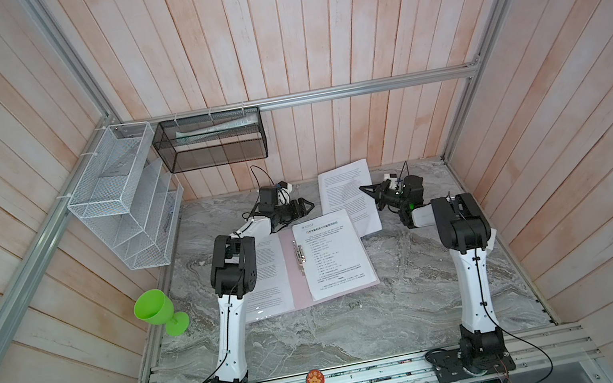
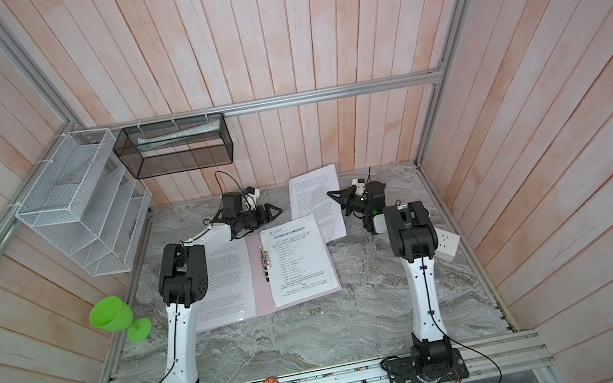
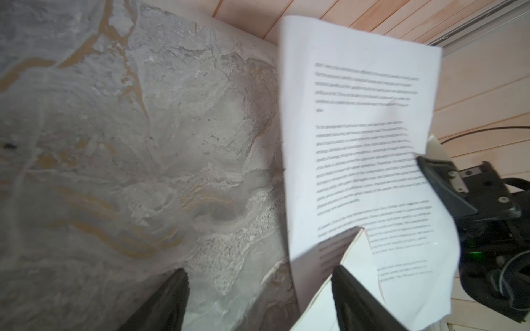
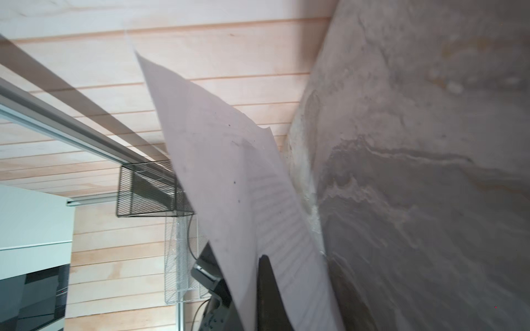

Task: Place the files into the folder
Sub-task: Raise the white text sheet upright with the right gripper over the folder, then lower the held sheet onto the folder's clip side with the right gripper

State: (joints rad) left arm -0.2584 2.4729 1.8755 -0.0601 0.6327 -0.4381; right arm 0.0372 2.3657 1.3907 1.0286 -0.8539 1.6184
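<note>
Loose sheet [image 1: 344, 190] clamped at its edge in right gripper [image 1: 364, 189], raised behind open folder [image 1: 296, 287]; left gripper [image 1: 308, 204] near folder's far edge, fingers apart.

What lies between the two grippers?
A loose sheet, pinched at its edge by the right gripper; the left gripper is open beside it. Seen in both top views.

Pale pink folder [image 1: 295, 287], white black-printed files [image 1: 335, 257], grey veined table [image 1: 361, 326], green goblet [image 1: 153, 306]
</note>
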